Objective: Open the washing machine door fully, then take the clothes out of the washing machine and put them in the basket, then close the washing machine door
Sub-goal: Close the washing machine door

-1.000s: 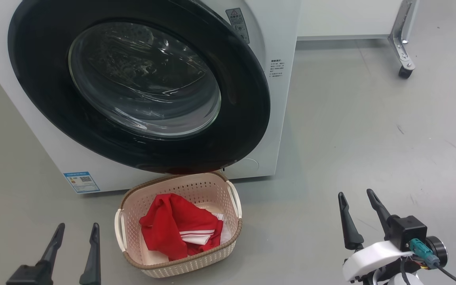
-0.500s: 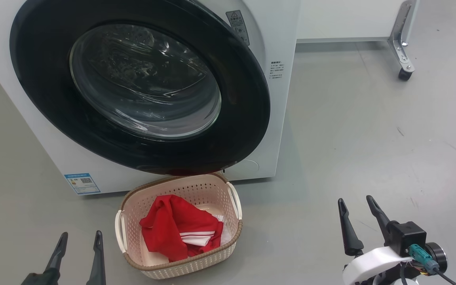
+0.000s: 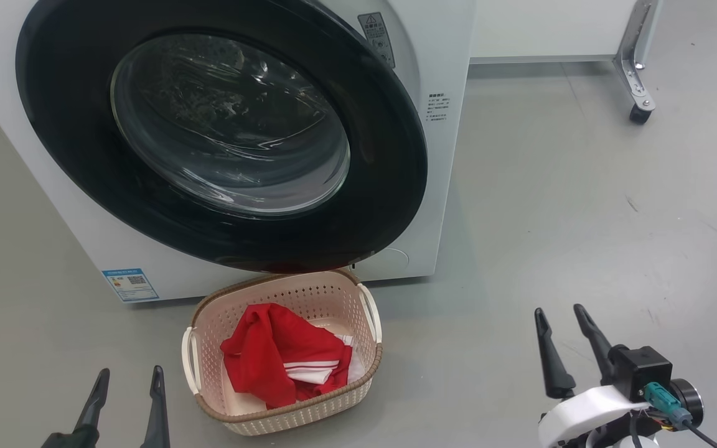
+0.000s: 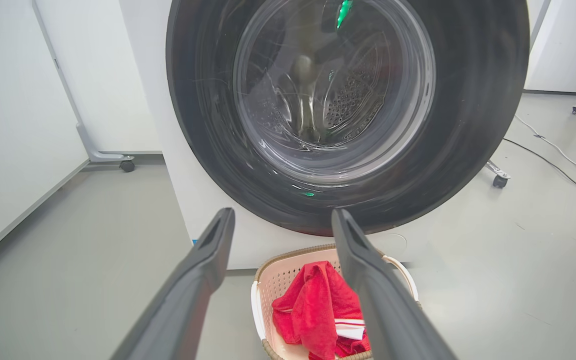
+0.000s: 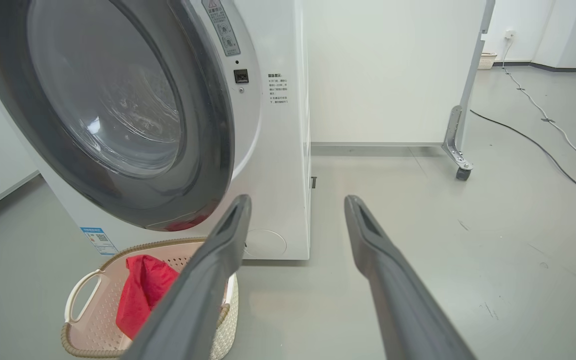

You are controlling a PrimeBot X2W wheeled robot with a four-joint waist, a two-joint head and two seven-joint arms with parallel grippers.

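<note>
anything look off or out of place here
The washing machine door stands ajar, its free edge off the washing machine front, latch hole exposed. A red patch at its bottom rim may be a reflection of the clothes in the basket; cannot tell.

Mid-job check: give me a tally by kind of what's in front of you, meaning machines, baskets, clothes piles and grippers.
Washing machine: 1
Basket: 1
Pile of red clothes, lying in the basket: 1 (separate garments cannot be told apart)
Grippers: 2, the left gripper and the right gripper, both open and empty
Total: 5
</note>
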